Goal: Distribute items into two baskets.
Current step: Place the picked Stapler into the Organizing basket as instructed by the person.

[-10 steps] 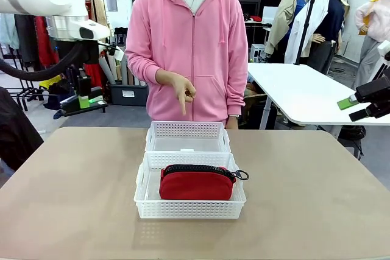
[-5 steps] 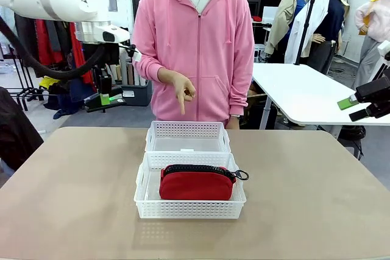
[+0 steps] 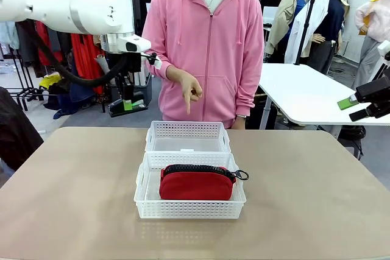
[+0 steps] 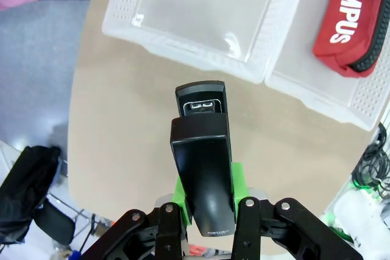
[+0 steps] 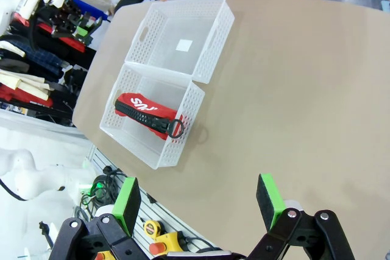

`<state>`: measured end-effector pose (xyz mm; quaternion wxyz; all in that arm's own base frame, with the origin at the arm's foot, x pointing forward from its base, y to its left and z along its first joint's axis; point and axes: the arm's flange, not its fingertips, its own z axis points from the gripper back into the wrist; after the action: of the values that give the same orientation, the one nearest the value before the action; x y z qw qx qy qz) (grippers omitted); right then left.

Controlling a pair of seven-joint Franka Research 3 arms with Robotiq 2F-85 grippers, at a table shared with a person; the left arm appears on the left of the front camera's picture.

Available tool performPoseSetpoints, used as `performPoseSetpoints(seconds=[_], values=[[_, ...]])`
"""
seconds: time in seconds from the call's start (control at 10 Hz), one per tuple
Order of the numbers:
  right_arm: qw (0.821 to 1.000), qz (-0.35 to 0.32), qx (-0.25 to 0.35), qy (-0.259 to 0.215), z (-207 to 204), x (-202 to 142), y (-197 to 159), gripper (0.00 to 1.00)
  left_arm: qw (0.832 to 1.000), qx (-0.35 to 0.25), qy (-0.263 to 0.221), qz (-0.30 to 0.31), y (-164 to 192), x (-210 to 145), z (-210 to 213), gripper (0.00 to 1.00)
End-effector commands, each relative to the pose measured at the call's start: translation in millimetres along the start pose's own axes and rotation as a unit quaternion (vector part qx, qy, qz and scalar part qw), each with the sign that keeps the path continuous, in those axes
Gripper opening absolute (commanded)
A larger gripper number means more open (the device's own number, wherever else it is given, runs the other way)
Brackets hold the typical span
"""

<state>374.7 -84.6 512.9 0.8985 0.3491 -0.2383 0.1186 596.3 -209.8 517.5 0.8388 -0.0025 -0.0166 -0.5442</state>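
- Across the desk [image 3: 73,199] in the front view, the left claw [image 3: 129,104] hangs high above the far left corner, left of the person's pointing hand [image 3: 190,91], with a dark thing clamped between its green pads; what it is, this view is too small to tell. The red pouch [image 3: 196,182] lies in the near basket [image 3: 190,209], and the far basket [image 3: 187,130] stands touching it behind, with nothing in it but a small label. The right claw [image 3: 365,106] waits at the right edge, off the desk.
- From the left wrist view, the held thing is plain: the black stapler [image 4: 204,168], gripped at its rear end with its nose pointing away from the wrist. Below its nose lies bare desk just beside the bare basket [image 4: 183,47]; the pouch [image 4: 350,19] shows printed white lettering that the front view hides. To do the step well, I judge the arm should travel sideways until the stapler hangs over the basket floor, lower it inside the walls, then release, so it neither catches a rim nor drops hard.
- Seen from the right wrist view, the right claw [image 5: 201,202] stands wide with nothing between its pads. Both baskets show from above: the pouch [image 5: 149,115] lies aslant in one, the other [image 5: 183,38] holds none of the items, and a fingertip points toward it from the far edge.
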Motion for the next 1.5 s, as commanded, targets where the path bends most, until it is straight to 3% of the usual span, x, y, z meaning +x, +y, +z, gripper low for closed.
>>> performPoseSetpoints(seconds=[0.0,0.9,1.4], values=[[1.0,0.003,0.007,-0.007,-1.1,1.5,0.7,1.0,1.0,0.009,0.001,-0.02,7.7,11.9,-3.6,0.0],[1.0,0.003,0.007,-0.007,-1.1,1.5,0.7,1.0,0.995,-0.003,-0.003,-0.097,11.3,94.9,-34.0,0.0],[1.0,0.003,0.007,-0.007,-1.1,1.5,0.7,1.0,0.989,-0.004,-0.012,-0.144,9.2,126.8,-76.9,0.0]])
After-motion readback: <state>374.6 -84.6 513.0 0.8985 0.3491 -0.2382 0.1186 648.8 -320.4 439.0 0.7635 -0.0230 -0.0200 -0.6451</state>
